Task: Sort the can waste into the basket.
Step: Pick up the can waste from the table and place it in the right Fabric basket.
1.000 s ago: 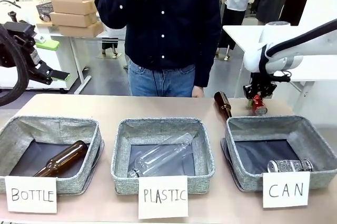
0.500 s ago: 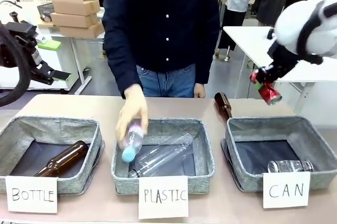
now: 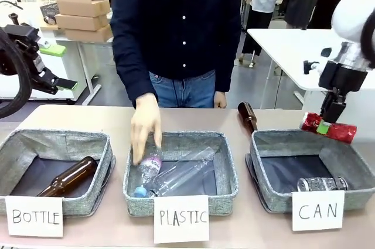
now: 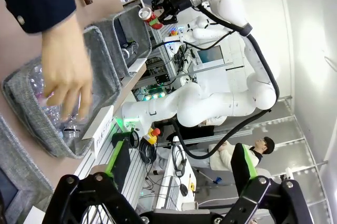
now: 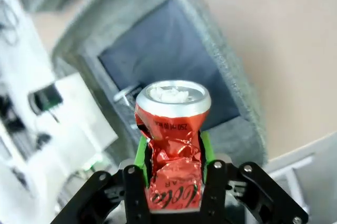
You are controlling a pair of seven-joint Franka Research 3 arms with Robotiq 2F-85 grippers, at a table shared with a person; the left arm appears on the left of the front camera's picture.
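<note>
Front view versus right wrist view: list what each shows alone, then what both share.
Front, not wrist: a person's hand at a plastic bottle in the PLASTIC bin, a brown bottle in the BOTTLE bin. Wrist, not front: the silver top end of the red can, small print under it. Both: the right tool shut on that can by the CAN basket.

Lighting's bright and even, plain indoor overhead stuff, so in my front view the basket point(image 3: 310, 136) just gets a soft shadow on its dark lining. The person's hand point(image 3: 145, 121) looks a bit smeared. My right wrist view is sharp on the red can point(image 5: 172, 145), with a sheen on top, but the table point(image 5: 284, 50) behind goes soft. My left wrist view bends at the edges, and the wall point(image 4: 316, 50) washes out white.
</note>
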